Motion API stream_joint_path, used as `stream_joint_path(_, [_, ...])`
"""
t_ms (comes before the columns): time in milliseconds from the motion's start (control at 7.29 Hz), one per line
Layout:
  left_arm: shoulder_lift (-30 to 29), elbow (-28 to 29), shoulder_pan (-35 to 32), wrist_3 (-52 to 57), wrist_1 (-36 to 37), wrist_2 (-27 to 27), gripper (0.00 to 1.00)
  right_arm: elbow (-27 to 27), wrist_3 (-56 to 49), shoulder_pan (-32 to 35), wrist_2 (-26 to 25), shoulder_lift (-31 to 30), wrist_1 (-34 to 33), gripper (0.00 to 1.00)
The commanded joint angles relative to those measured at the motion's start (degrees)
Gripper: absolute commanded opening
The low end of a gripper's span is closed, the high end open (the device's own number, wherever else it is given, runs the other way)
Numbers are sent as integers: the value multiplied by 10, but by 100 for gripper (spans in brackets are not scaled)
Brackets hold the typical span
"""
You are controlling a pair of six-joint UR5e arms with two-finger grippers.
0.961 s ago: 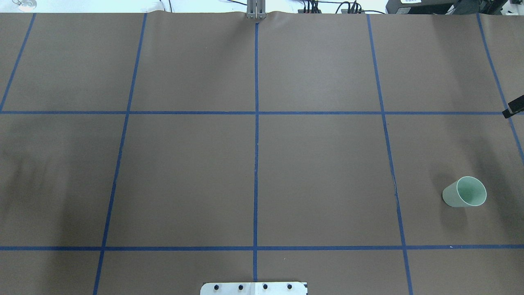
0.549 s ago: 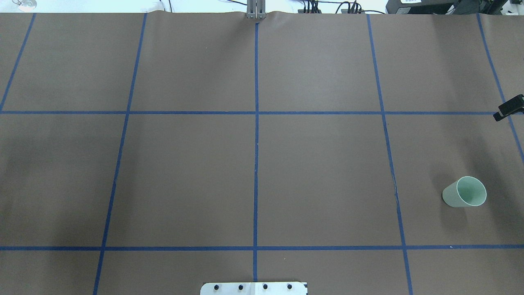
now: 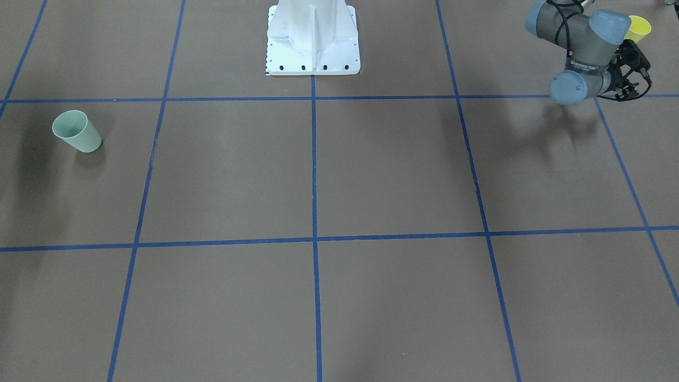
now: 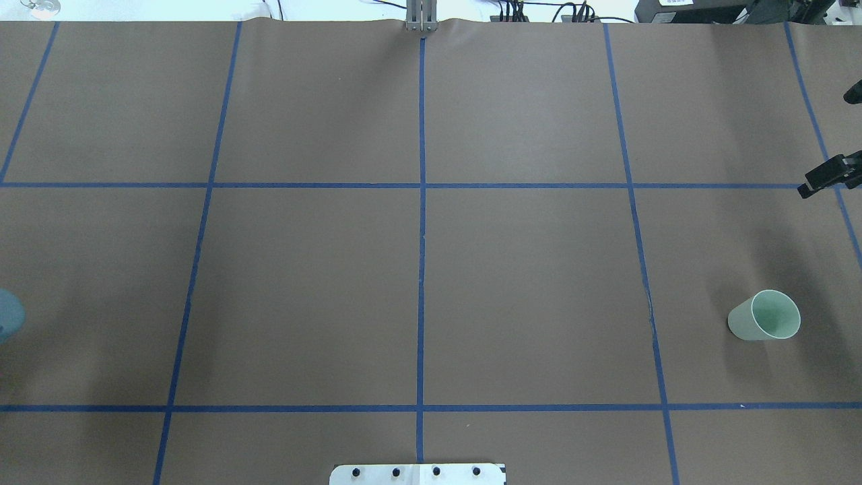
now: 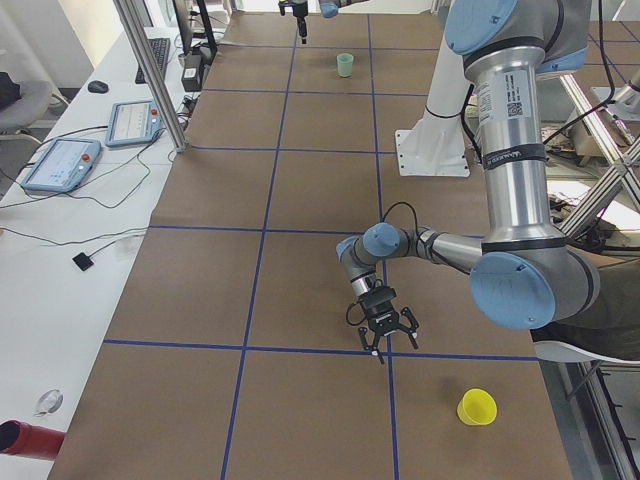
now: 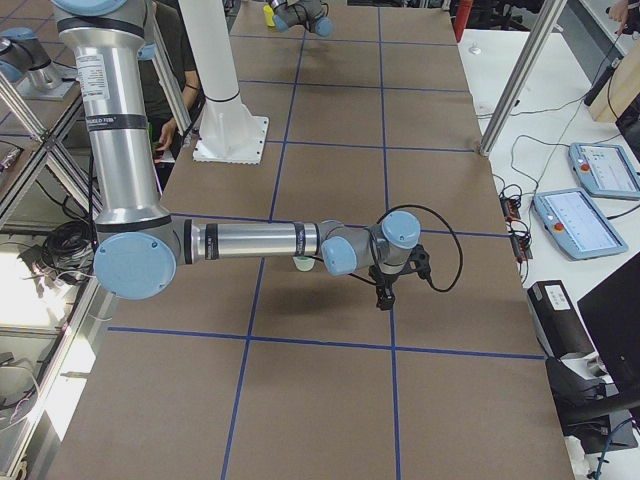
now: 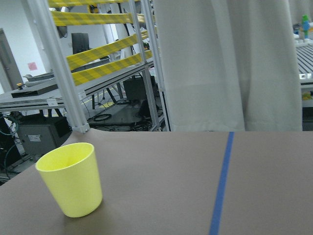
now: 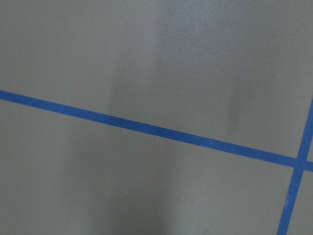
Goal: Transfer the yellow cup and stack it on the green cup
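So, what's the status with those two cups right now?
Left gripper open, near yellow cup, not touching. Right gripper open. Green cup upright, opposite end. No obstacle seen.

Yellow cup (image 5: 477, 407) stands on the tabletop (image 5: 300, 200) near the left gripper (image 5: 386, 338), on its robot side; green cup (image 4: 764, 315) stands near the right gripper (image 6: 384, 298).

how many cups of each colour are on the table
yellow cup: 1
green cup: 1
total: 2 cups
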Motion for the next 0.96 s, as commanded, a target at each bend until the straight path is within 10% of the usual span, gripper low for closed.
stream_joint_path(0, [16,29,54,-75,-5,-46,99,-1,1,-5,-2,1,-1,100])
stream_joint_path(412, [19,164,75,-76,-139,-103,99,-8,1,-18,-4,5,0,100])
stream_joint_path(824, [55,162,81,-76,-141,-111,99,-16,2,-30,-4,6,0,100])
